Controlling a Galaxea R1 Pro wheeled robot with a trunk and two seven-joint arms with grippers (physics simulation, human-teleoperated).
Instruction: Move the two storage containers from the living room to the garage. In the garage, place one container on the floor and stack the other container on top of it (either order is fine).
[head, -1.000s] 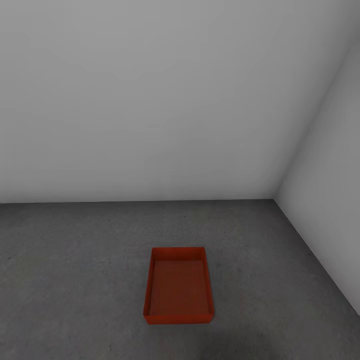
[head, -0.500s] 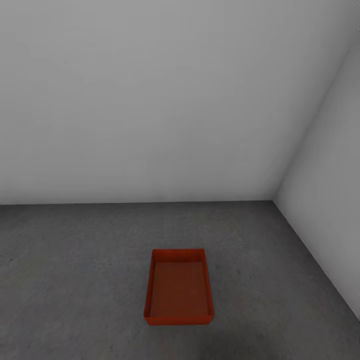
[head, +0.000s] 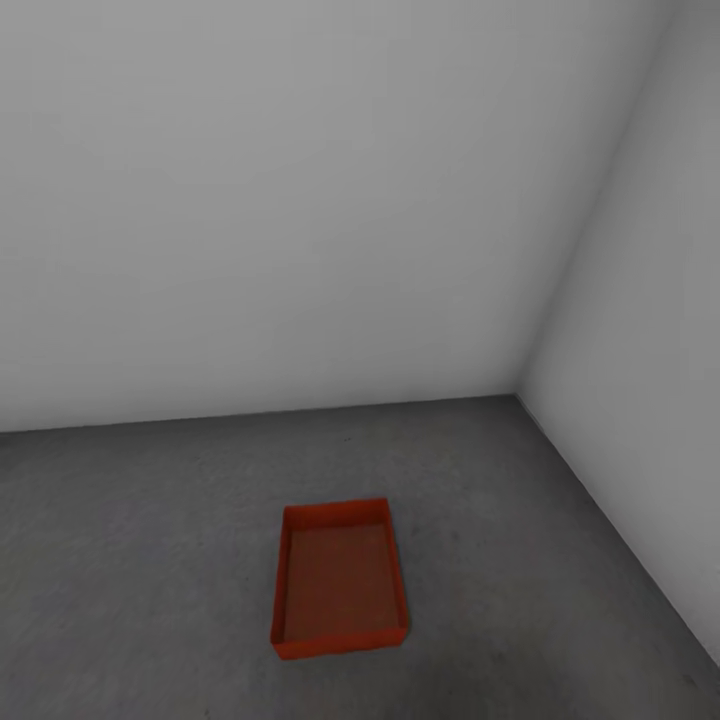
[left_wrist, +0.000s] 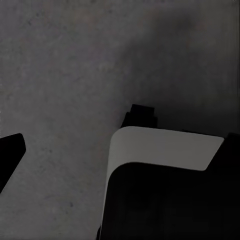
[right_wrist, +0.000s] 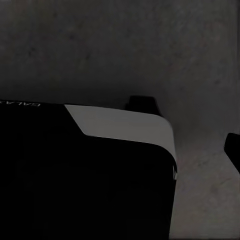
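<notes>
Head view has swung slightly since a second ago, so one storage container sits on the garage floor near the right-wall corner, second missing; state of both grippers' fingers: cannot tell.

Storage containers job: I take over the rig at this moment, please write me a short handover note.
End effectors: the wrist views look down at the robot's own base and the floor; their state cannot be told.
Things: one storage container sits open side up on the garage floor, near the corner of two grey walls.
Done: the first container looks placed.
Left: put the second container on top of it.
</notes>
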